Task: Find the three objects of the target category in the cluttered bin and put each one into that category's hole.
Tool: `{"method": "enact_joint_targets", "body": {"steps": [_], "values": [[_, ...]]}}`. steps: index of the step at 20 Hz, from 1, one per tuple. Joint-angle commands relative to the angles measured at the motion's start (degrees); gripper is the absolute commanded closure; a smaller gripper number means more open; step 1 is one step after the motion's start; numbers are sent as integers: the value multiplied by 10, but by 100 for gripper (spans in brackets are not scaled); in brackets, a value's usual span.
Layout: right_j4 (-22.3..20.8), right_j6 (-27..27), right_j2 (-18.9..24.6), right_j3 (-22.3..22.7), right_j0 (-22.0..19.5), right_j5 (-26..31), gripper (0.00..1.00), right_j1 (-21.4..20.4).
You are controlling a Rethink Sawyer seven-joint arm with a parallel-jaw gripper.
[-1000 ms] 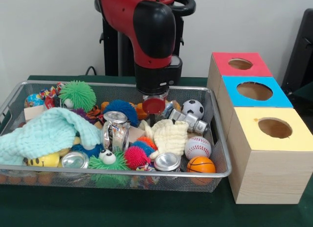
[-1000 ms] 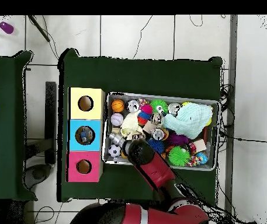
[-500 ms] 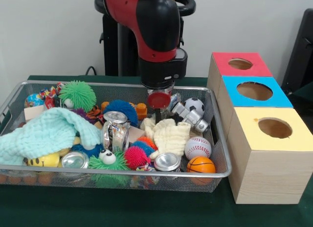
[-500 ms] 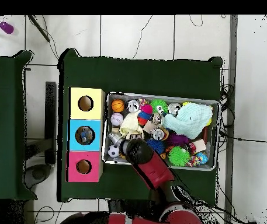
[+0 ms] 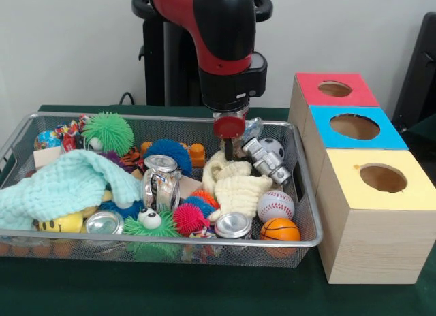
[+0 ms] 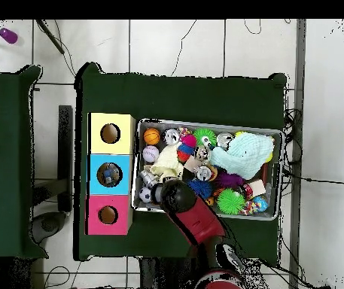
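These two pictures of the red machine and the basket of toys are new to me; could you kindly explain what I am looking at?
The red and black machine is a robot arm; the part at its tip is the gripper, lowered into a wire mesh bin. One picture looks across the table, the other straight down. The bin holds clutter: a pale yellow cloth under the gripper, a mint cloth, spiky rubber balls, crushed cans, a baseball, a soccer ball and a small basketball. Beside it stand three wooden boxes, topped red, blue and yellow, each with a hole. Whether the gripper holds anything cannot be seen.
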Motion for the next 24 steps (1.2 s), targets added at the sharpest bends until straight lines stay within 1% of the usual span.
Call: {"method": "enact_joint_targets", "body": {"steps": [1, 6, 11, 14, 20, 24], "values": [[24, 182, 21, -45, 30, 139, 100, 22], [19, 190, 3, -58, 45, 172, 100, 22], [21, 197, -7, -63, 49, 202, 100, 19], [24, 197, -10, -66, 50, 210, 100, 20], [24, 229, -24, -78, 59, 241, 100, 16], [10, 258, -39, -102, 70, 279, 100, 13]]}}
